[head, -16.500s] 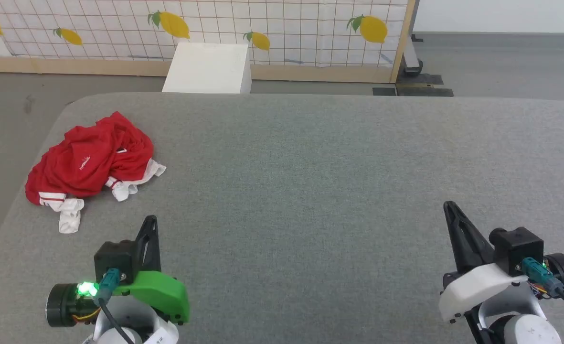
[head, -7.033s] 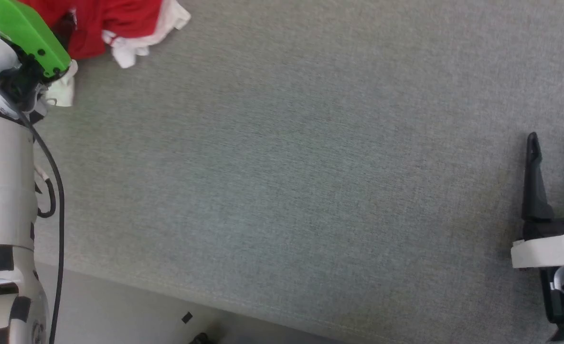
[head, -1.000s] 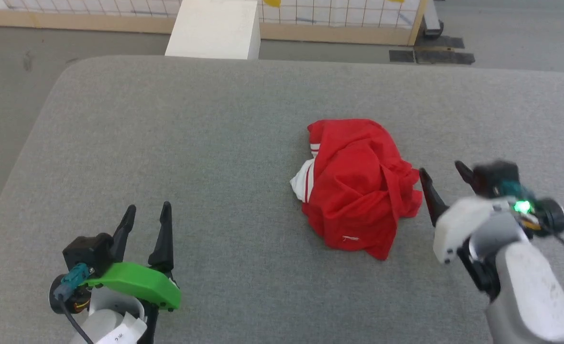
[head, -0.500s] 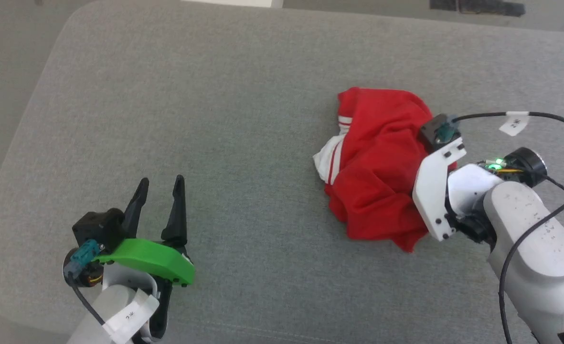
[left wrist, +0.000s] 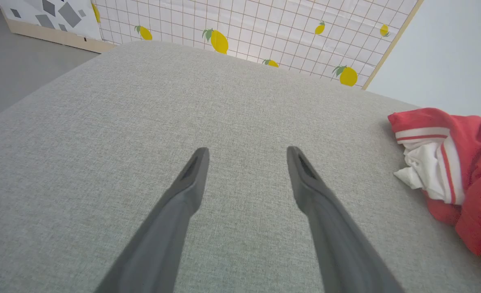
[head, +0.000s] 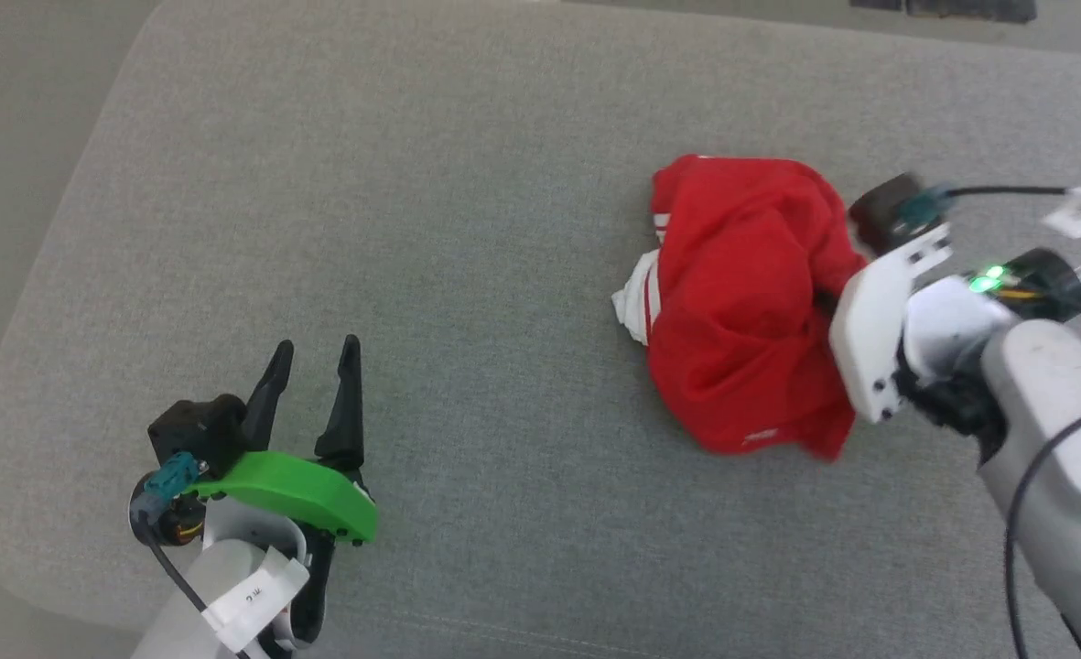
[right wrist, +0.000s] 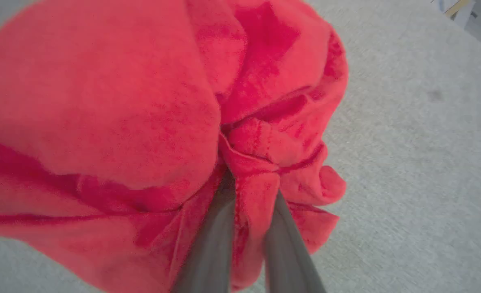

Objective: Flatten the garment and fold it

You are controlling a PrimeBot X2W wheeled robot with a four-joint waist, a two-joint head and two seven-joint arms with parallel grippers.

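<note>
The garment (head: 741, 311) is a crumpled red heap with a bit of white striped sleeve at its left side, lying right of centre on the grey surface. It also appears at the right edge of the left wrist view, garment (left wrist: 460, 162). My right gripper (right wrist: 250, 183) is shut on a pinched red fold of the garment (right wrist: 102, 101); in the head view its fingertips are buried in the cloth at the heap's right side. My left gripper (head: 311, 361) stands open at the lower left, well apart from the garment, with nothing between its fingers (left wrist: 191, 179).
The grey padded table (head: 412, 183) has a rounded corner at the left, with bare floor (head: 9, 137) beyond. A lemon-patterned screen (left wrist: 244, 28) stands past the far edge. A black cable (head: 1007, 191) runs from the right wrist.
My right gripper has gone from beside the heap into it and closed on a fold, and the cloth has bunched up and shifted slightly. The head camera tilted down. The left gripper has opened and come down a little.
</note>
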